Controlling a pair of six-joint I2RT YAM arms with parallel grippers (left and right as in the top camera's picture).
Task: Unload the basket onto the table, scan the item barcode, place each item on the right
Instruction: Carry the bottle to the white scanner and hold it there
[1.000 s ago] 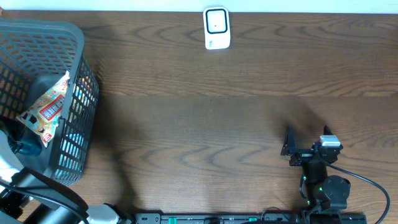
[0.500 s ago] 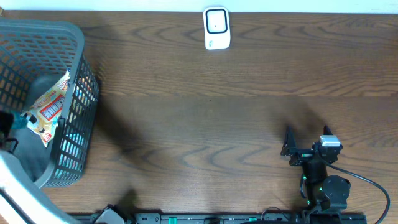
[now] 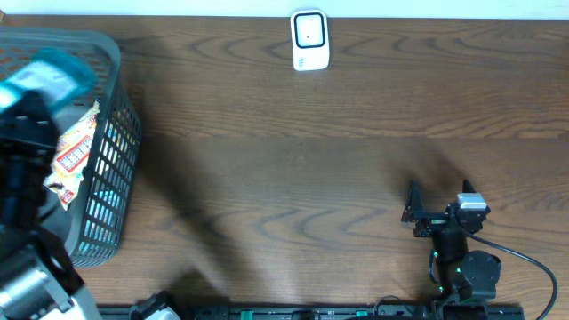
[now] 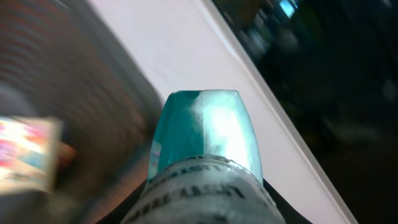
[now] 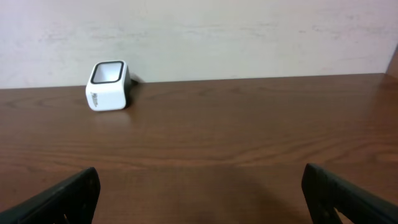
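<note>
L gripper (image 3: 44,84) is up over the grey plastic mesh basket (image 3: 111,53) at table's left edge, arm blurred in overhead. It's partly closed on the teal-topped item with grey printed wrap (image 4: 205,137). The item fills the centre of the wrist cam, and the fingers are hidden behind it. Red/white snack packet (image 3: 76,151) lies inside the basket. R gripper (image 3: 439,200) sits low at near-right of the brown wood table (image 3: 293,178), jaws fully apart, holding nothing. White box scanner w/ dark window (image 3: 309,40) is at the far edge, well apart from both.

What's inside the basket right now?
A red-and-white snack packet lies in the basket. The left arm, holding a teal item, covers the rest.
</note>
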